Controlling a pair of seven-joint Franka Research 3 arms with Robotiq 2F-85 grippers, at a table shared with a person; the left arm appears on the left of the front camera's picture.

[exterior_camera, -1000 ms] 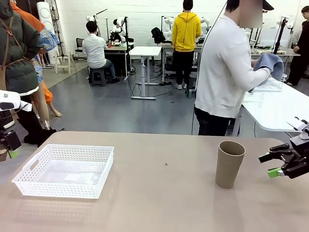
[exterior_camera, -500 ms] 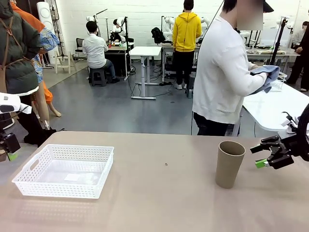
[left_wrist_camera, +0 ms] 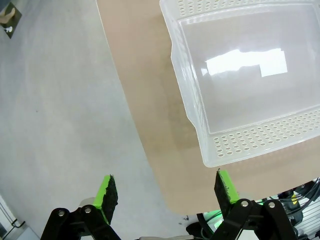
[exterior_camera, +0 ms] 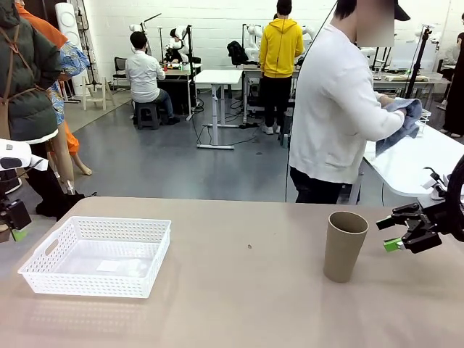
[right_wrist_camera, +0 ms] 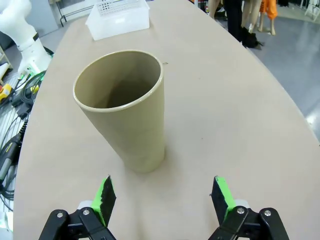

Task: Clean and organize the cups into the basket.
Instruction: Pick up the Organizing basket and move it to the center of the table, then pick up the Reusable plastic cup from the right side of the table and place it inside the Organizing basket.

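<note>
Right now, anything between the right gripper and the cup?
Nothing. Just bare table lies between the right gripper and the cup, as seen in the right wrist view; the front view shows the same gap.

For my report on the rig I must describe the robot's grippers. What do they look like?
The left gripper and right gripper are black, with jointed link fingers held by round silver pins. Each finger ends in a bright green pad. In the front view the left arm is white.
</note>
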